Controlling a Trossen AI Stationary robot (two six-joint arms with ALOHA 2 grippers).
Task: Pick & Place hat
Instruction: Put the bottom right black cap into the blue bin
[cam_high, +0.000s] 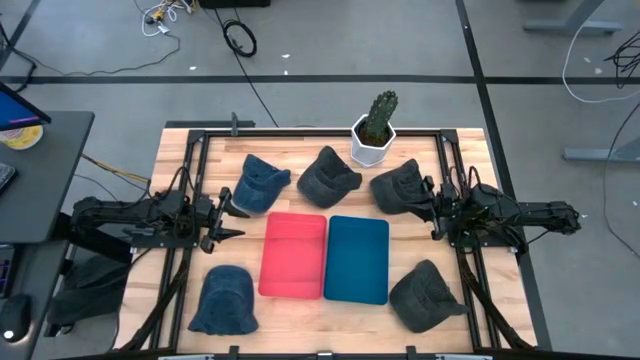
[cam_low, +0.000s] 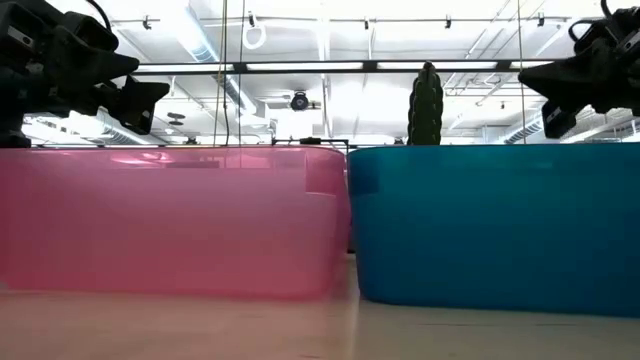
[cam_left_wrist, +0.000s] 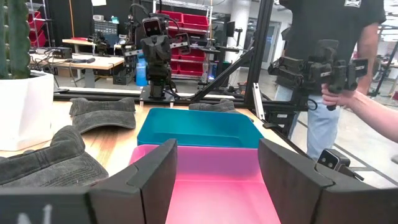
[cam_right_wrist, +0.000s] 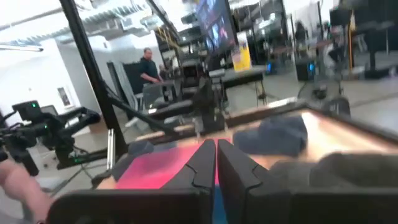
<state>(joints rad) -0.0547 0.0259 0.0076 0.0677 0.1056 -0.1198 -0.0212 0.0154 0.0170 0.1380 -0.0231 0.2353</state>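
Note:
Several caps lie flat on the wooden table. In the high view a blue denim cap and two dark grey caps sit along the far side. Another blue cap and a grey cap lie near the front corners. A red bin and a teal bin stand side by side in the middle. My left gripper hovers open left of the red bin. My right gripper hovers shut right of the teal bin, by the grey cap.
A cactus in a white pot stands at the far edge behind the caps. A black metal frame rims the table. Beyond the table, in the left wrist view, a person holds a device.

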